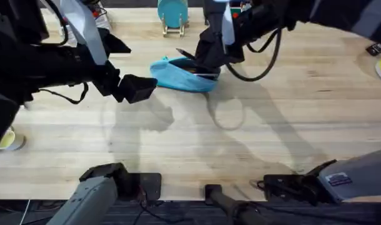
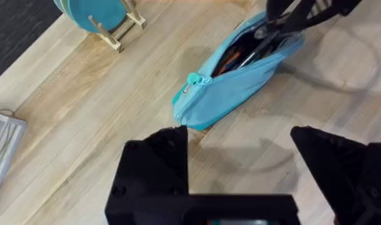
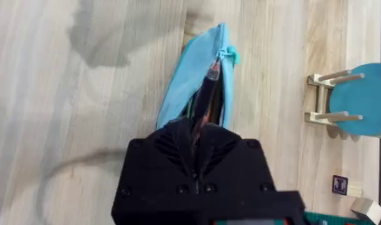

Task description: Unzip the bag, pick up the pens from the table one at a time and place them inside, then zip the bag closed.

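left gripper (image 1: 135, 88): jaws spread, empty, hovering just left of the bag (image 1: 182, 74) | bag: unzipped, near table (image 1: 177, 150) far edge | right gripper (image 1: 206, 62): pinching a pen (image 3: 206, 94) inside the opening | step: placing pen | next: release, withdraw, then zip.

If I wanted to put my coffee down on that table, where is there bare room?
The wide stretch of table between the bag and the arm bases is bare. It is crowded at the bag, where the right claw works, with the left claw close beside it.
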